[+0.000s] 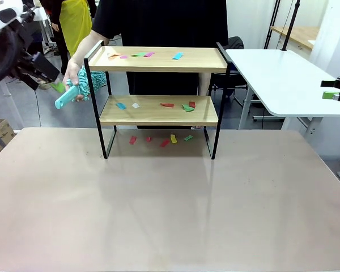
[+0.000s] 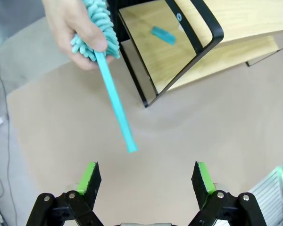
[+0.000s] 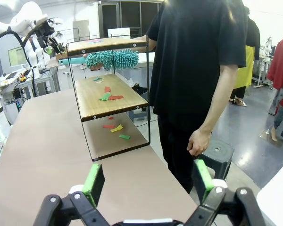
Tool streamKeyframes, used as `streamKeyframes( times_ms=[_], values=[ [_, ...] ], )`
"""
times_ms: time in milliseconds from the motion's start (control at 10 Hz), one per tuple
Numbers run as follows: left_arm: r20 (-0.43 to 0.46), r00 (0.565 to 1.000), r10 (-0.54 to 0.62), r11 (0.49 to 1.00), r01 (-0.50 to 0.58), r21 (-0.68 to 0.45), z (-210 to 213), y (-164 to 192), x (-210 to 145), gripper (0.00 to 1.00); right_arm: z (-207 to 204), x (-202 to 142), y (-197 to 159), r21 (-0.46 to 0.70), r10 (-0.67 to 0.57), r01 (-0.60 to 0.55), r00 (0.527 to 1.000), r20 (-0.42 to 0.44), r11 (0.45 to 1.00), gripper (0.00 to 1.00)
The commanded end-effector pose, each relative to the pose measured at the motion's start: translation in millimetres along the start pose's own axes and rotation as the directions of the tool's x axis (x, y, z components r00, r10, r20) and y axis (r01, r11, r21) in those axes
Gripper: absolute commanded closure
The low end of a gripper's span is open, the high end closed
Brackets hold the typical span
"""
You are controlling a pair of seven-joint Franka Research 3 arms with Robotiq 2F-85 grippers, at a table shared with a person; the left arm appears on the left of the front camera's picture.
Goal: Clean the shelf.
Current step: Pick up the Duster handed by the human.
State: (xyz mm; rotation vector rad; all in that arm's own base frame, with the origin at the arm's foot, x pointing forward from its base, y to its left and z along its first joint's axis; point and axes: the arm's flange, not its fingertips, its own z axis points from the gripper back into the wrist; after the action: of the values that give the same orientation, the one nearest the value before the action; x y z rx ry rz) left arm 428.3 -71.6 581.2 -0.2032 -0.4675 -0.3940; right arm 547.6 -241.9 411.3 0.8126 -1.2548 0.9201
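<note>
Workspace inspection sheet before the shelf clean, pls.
Surface: beige table, shelf standing near its far side.
Job's things: two-tier shelf upright; person's hand holds a teal duster, handle toward the left gripper.
Clutter: coloured paper scraps on both boards and on the table beneath.
Grippers: left gripper open, empty; right gripper open, empty.
Cables: black cable looped at left arm.
Surroundings: white table at right; person behind shelf.

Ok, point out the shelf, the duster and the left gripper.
shelf (image 1: 198, 59): front view, bare part of the top board.
duster (image 2: 116, 106): left wrist view, middle of its teal handle.
left gripper (image 2: 146, 174): left wrist view, midway between its open fingertips.
</note>
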Motion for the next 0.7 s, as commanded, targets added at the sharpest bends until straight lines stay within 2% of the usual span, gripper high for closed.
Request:
streamKeyframes(
  times_ms=[0,200,600],
  values=[
    [-0.006,0.999,0.045,0.997,-0.044,0.067,-7,-20,1,0.00,-1,3,1,0.002,0.005,-0.005,1.000,0.002,1.000,0.00],
    [0.013,0.997,0.079,0.987,-0.080,0.140,-26,-27,6,0.00,-1,3,1,0.002,0.005,-0.005,1.000,0.002,1.000,0.00],
    [0.036,0.994,0.107,0.979,-0.111,0.172,-56,-20,9,0.00,-1,3,1,0.002,0.005,-0.005,1.000,0.002,1.000,0.00]
  ],
)
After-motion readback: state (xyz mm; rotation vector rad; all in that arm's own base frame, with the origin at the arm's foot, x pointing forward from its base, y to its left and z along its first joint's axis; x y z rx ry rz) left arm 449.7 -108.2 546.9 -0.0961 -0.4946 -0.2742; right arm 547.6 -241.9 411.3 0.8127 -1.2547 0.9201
